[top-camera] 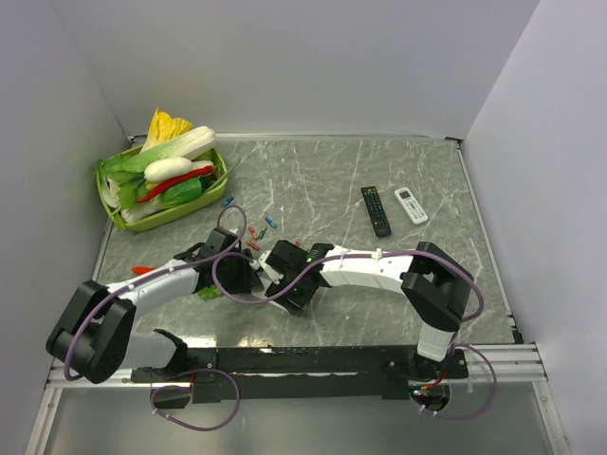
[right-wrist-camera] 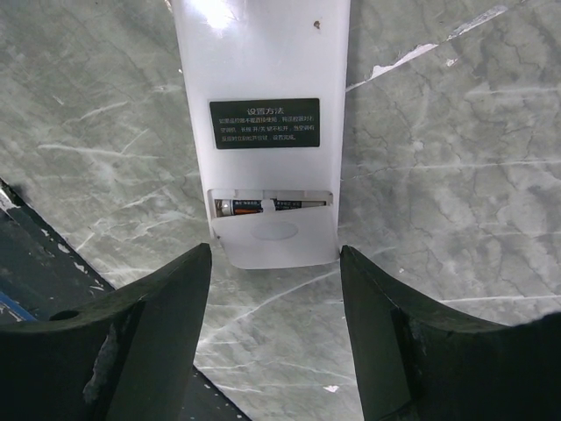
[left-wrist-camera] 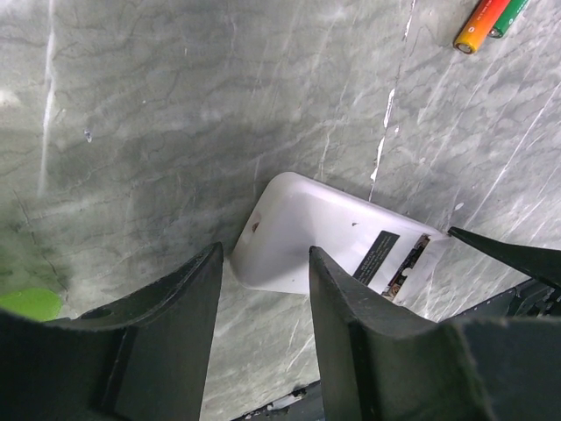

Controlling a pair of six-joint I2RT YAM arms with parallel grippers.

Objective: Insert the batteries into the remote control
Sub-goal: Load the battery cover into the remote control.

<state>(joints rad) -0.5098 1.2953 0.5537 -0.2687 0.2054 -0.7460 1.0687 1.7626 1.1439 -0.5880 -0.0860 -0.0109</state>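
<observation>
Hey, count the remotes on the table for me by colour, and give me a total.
Black: 1, the black remote
White: 2, the white remote with grey buttons and the remote control lying back up
Total: 3

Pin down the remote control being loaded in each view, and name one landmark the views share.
Top external: partly seen between left claw and right claw.
Left wrist: remote control, centre-right, back up.
Right wrist: top centre, batteries showing in its compartment.
Shared landmark: black label on its back, both wrist views.
</observation>
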